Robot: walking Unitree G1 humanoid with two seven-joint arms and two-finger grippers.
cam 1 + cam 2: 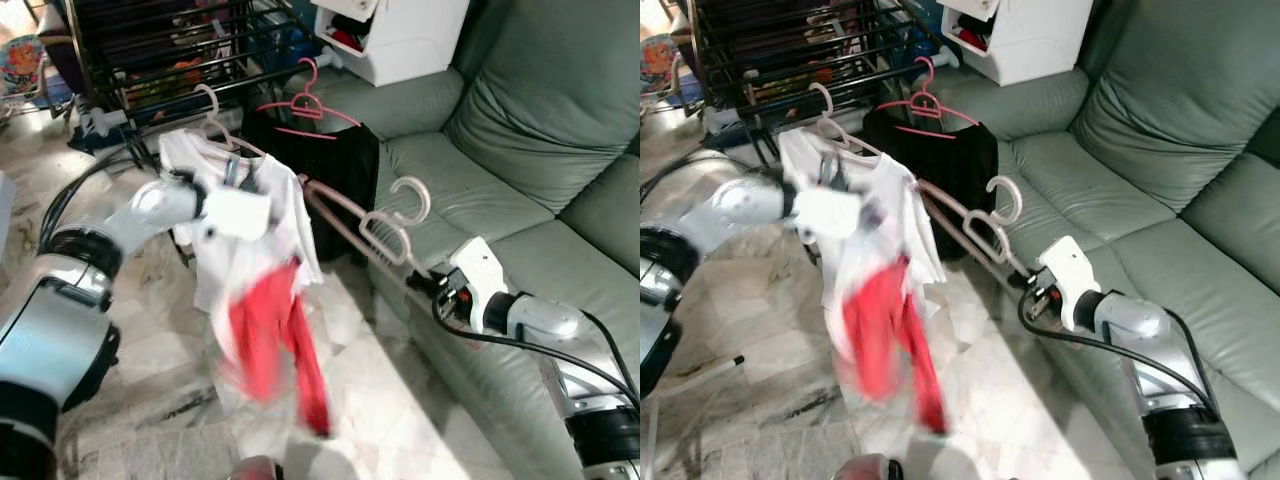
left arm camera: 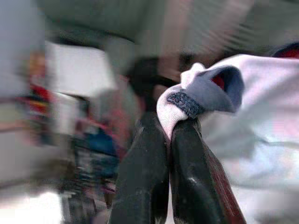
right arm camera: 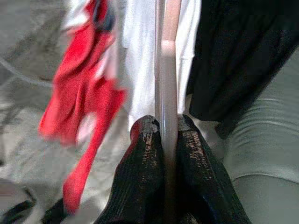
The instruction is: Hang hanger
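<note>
Green sofa (image 1: 520, 130): occupies the robot's right side. A black garment (image 1: 335, 170) on a pink hanger (image 1: 305, 105) is draped over its arm, and a white box (image 1: 400, 35) stands at the far end of that arm.

Black drying rack (image 1: 160, 50): stands beyond the sofa arm on the marble floor (image 1: 390, 420). This is judged to be the place for hanging. Items sit among its bars, too blurred to identify.

White and red garment (image 1: 250, 290): held in mid-air between the two arms, above the floor, in front of the sofa arm. The lower red part is blurred. A pale hook (image 1: 210, 105) rises from the collar of a separate white shirt behind it; that hook is free and touches no bar.

Pale pink hanger (image 1: 385, 225): held aloft just beside the front edge of the sofa seat. Its hook points upward and its long arm reaches toward the garment's collar. Whether the arm is inside the garment cannot be told.

Left pincer (image 2: 169, 135): fingers together, clamped on a fold of the white garment at its dark-trimmed neckline.

Right pincer (image 3: 163, 128): fingers clamped on the bar of the pale pink hanger.

Progress, as judged: garment and hanger are both lifted and gripped; nothing is hung. Remaining work: seat the hanger in the garment if not done, carry it to the rack, set the hook over a bar, release.
</note>
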